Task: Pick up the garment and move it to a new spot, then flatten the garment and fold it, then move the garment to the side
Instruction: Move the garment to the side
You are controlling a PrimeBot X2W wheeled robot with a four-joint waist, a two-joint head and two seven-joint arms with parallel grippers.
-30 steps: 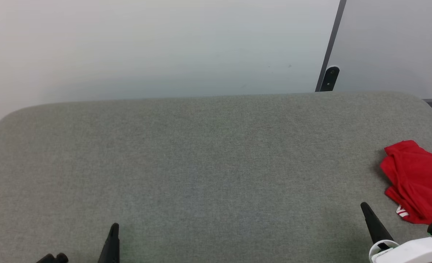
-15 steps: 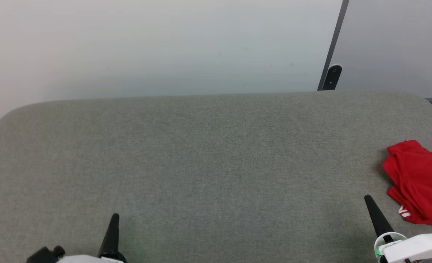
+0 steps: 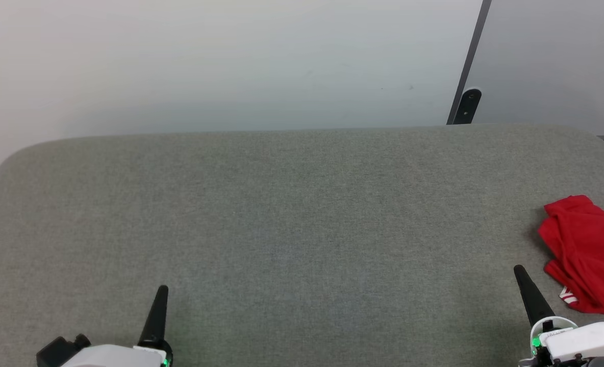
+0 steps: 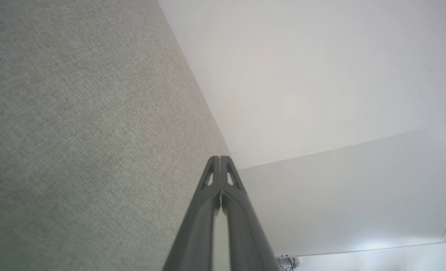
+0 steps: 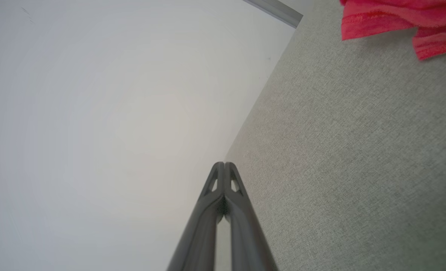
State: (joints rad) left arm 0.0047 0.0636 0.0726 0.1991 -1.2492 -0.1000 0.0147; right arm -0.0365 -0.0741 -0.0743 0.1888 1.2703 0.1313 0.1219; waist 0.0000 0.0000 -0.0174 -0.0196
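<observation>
The garment (image 3: 590, 252) is a crumpled red heap at the right edge of the grey fabric table (image 3: 292, 214), with a bit of white trim at its near side; it also appears in the right wrist view (image 5: 392, 17). My right gripper (image 3: 520, 271) is shut and empty, just left of the heap and apart from it. Its fingers meet at the tip in the right wrist view (image 5: 223, 164). At the lower left, my left gripper (image 3: 162, 290) is shut and empty, far from the garment. Its closed tip (image 4: 220, 158) points toward the table's far edge.
A pale wall (image 3: 220, 61) stands behind the table. A dark post with a black bracket (image 3: 468, 104) rises behind the far right edge. The table's corners are rounded.
Both grippers have come further up into the head view, more of their white wrists showing. The whole picture has shifted slightly right. The garment lies as before.
</observation>
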